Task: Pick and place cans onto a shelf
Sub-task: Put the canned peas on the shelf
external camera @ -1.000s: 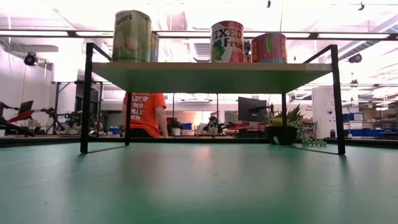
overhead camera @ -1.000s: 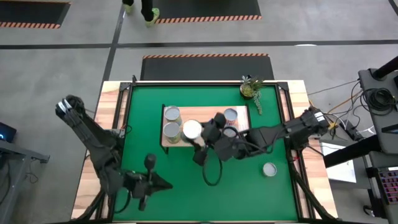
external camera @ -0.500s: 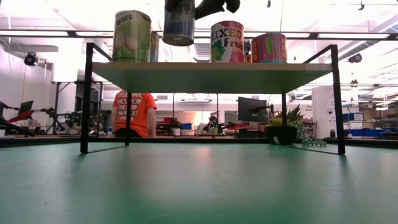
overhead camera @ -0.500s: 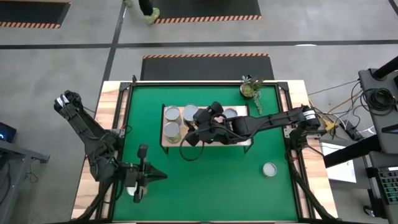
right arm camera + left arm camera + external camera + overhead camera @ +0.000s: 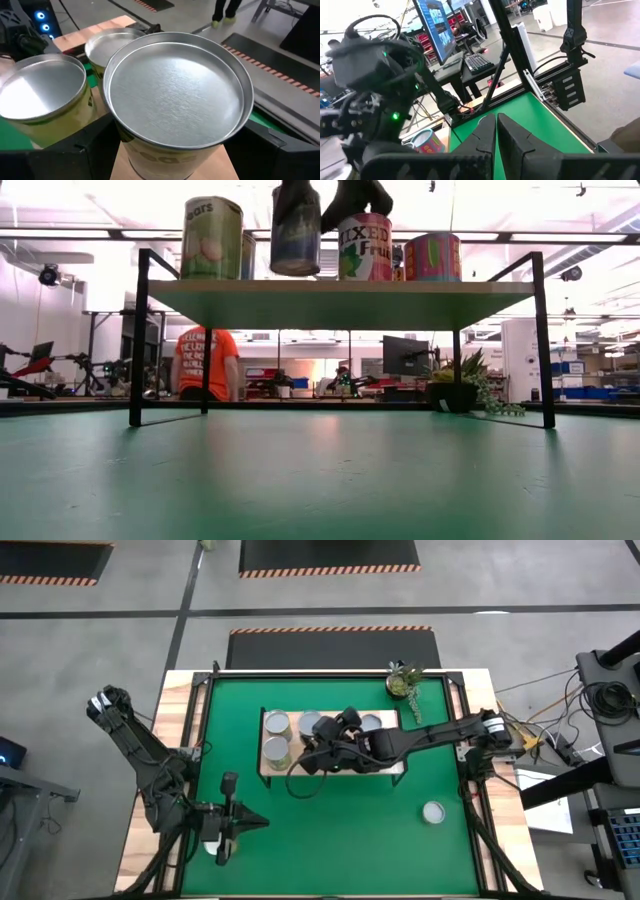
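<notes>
The shelf (image 5: pixel 392 766) stands mid-mat, wood top on a black frame (image 5: pixel 139 330). On it stand upright cans (image 5: pixel 277 724), (image 5: pixel 277 751), (image 5: pixel 371 723); the low view shows cans (image 5: pixel 212 238), (image 5: pixel 365 247), (image 5: pixel 432 257). My right gripper (image 5: pixel 322 738) is over the shelf, holding another can (image 5: pixel 311 724), (image 5: pixel 296 232). One loose can (image 5: pixel 433 812) stands on the mat at the near right. My left gripper (image 5: pixel 258 823), (image 5: pixel 495 135) is shut on nothing, above the near-left mat. My right gripper holds the can by its side wall (image 5: pixel 125 150), just under the silver top rim, one finger (image 5: pixel 75 150) on each side. The fingers come from the table's right, slanting down. The can is upright, its base (image 5: pixel 296 272) at the shelf top; whether it rests there I cannot tell.
A small potted plant (image 5: pixel 402 683) stands at the mat's far right corner. Two shelved cans (image 5: pixel 42 97), (image 5: pixel 112 40) stand close beside the held one. A person in an orange shirt (image 5: pixel 200 360) stands behind the table. Bare mat lies in front of the shelf.
My right gripper has carried the can from the shelf's near edge toward its far side and down; the can has come into the low view from above and sunk to the shelf top, upright. My left gripper drew slightly toward the table's far edge, then stayed still.
</notes>
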`<state>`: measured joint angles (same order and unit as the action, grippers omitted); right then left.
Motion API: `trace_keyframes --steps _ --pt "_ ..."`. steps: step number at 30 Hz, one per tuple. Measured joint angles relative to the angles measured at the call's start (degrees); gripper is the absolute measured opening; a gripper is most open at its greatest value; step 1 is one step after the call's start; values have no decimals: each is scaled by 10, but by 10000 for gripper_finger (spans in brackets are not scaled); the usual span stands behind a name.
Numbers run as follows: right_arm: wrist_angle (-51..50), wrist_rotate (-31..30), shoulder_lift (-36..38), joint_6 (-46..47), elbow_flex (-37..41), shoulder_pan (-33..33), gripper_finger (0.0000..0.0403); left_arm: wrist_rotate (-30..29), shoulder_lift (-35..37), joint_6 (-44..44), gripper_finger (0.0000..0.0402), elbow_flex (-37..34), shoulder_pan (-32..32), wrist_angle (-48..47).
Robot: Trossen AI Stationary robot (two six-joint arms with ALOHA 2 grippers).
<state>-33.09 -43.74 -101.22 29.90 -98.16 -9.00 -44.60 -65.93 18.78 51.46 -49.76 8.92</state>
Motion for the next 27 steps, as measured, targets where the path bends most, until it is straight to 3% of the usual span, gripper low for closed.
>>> trace_keyframes --steps 11,21,27 --pt "8 -2 -27 11 15 6 294 0 0 0 0 0 0 1" --pt "9 0 -29 12 16 7 339 0 0 0 0 0 0 1" --pt "4 2 -29 11 10 7 343 0 0 0 0 0 0 1"
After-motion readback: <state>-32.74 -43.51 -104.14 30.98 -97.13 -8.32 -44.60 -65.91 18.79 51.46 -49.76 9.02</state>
